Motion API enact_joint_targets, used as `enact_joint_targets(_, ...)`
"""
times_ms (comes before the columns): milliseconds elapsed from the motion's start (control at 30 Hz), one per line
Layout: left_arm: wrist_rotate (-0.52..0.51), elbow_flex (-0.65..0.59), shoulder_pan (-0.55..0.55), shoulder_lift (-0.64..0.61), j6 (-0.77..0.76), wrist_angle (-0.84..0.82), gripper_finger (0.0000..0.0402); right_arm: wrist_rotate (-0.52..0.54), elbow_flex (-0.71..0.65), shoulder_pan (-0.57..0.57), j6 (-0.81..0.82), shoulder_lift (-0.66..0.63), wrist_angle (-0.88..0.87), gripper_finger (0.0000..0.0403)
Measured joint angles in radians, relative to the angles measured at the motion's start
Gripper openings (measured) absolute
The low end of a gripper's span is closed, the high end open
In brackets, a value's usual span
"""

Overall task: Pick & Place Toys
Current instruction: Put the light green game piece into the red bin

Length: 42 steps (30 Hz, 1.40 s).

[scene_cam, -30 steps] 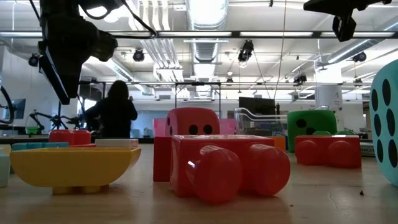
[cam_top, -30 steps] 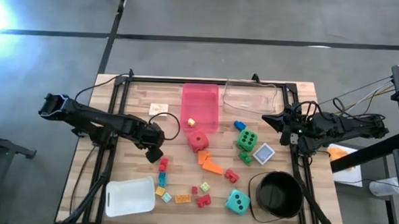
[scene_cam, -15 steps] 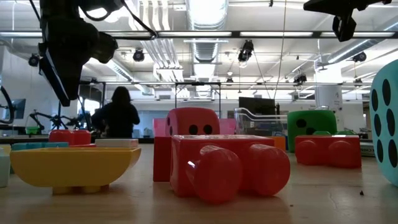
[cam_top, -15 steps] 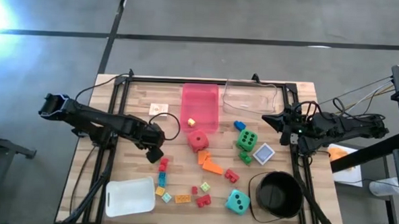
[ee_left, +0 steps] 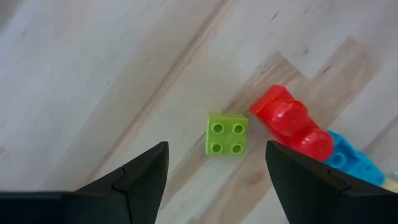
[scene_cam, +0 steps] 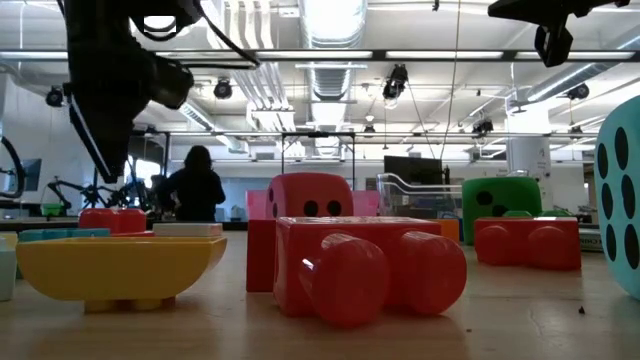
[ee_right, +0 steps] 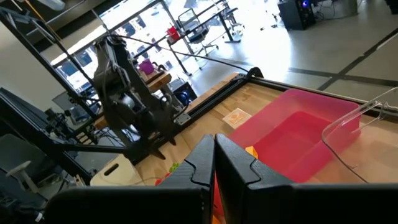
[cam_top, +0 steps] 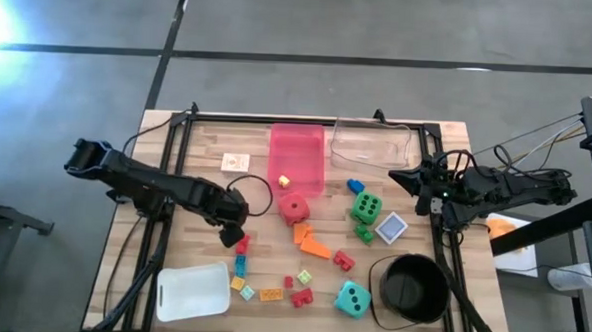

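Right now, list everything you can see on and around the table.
red die: one, red, below the pink tray
green die: one, green, right of the red die
teal die: one, teal, beside the bucket
small bricks: about a dozen, red, orange, yellow, green, blue, scattered mid-table
cards: two, pale, one left of the tray, one by the green die
pink tray: one, pink, holding a yellow piece
clear bin: one, right of the tray
white container: one, left corner
bucket: one, black, right corner
person: one, dark clothes, room behind
left tool: open, over a green brick
right tool: shut, right edge
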Motion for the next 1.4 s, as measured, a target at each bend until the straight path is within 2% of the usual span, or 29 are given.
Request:
enact_joint_targets(167, 0.000, -0.044, -0.016, 0.052, 0.009, 0.051, 0.0273, 0.000, 0.000, 0.000, 0.000, 0.000, 0.000, 0.0009)
enact_joint_targets(567, 0.034, -0.115, -0.057, 0.049, 0.121, 0.220, 0.0273, 0.000, 0.000, 0.000, 0.000, 0.000, 0.000, 0.0009)
enact_joint_targets(800, 0.037, -0.136, -0.065, 0.083, 0.117, 0.228, 0.0273, 0.000, 0.000, 0.000, 0.000, 0.000, 0.000, 0.0009)
enact_joint_targets(1167, 0.022, -0.129, -0.065, 0.200, 0.117, 0.238, 0.0271, 0.000, 0.000, 0.000, 0.000, 0.000, 0.000, 0.0009)
enact_joint_targets(1267, 0.014, -0.123, -0.065, 0.206, 0.118, 0.238, 0.0252, 0.000, 0.000, 0.000, 0.000, 0.000, 0.000, 0.0009)
enact_joint_targets(1400, 0.007, -0.125, -0.065, 0.195, 0.118, 0.252, 0.0194, 0.000, 0.000, 0.000, 0.000, 0.000, 0.000, 0.0009)
